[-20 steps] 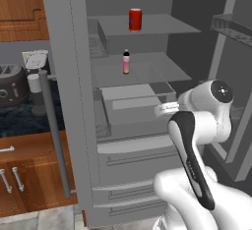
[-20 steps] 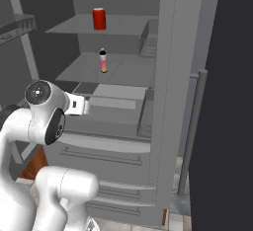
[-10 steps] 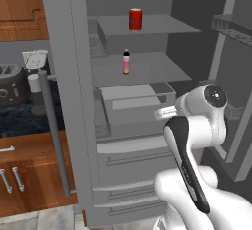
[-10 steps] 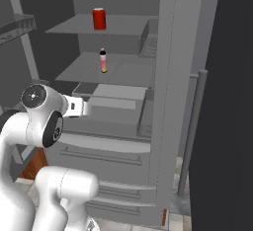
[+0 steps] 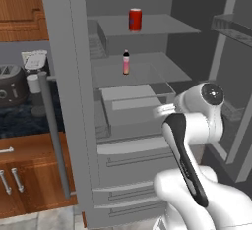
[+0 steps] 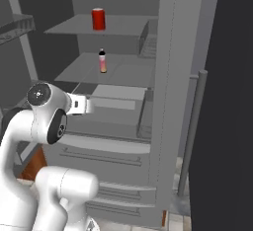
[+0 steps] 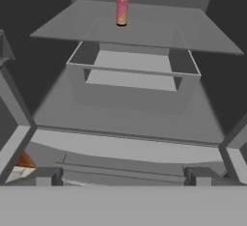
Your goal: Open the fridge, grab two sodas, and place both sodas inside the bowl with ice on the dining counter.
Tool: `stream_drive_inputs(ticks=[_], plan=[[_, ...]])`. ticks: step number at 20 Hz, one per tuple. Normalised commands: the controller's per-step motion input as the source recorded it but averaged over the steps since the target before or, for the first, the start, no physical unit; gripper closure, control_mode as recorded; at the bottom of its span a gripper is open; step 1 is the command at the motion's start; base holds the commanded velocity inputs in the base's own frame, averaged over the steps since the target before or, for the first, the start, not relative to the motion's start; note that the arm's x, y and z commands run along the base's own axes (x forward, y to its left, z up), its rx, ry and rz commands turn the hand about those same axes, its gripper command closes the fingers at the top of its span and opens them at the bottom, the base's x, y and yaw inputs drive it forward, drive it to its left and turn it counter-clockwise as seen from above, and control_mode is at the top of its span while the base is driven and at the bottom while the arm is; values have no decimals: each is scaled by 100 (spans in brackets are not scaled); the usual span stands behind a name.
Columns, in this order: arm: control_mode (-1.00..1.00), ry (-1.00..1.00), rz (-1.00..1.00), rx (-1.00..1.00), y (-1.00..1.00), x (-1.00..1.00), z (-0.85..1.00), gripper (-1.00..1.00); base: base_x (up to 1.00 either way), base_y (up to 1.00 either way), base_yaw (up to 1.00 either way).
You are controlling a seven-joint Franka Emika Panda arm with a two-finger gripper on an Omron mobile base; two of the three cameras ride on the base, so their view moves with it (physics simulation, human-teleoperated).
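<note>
Grey steel surrounds us: the fridge [image 5: 74, 126] stands with its doors swung wide, shelves bare but for two drinks. We see the red can [image 5: 135, 19] upright on the top shelf and the slim pinkish bottle [image 5: 126, 63] with its black cap upright on the shelf below, just above a clear drawer [image 7: 132, 70]. Our gripper [image 7: 123, 176] hangs in front of that drawer, well below the bottle, its fingers [image 7: 46, 176] spread wide and holding nothing. To the left, a toaster [image 5: 10, 86] sits on the dark wall counter.
</note>
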Motion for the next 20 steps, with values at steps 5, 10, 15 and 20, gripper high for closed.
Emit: stream_drive_inputs(ticks=[5,10,15,20], plan=[[100,0,0,0,0,0,0,-100,35,24,-8],[100,0,0,0,0,0,0,-100,34,26,-8],[100,0,0,0,0,0,0,-100,29,45,-11],[100,0,0,0,0,0,0,-100,41,34,-7]])
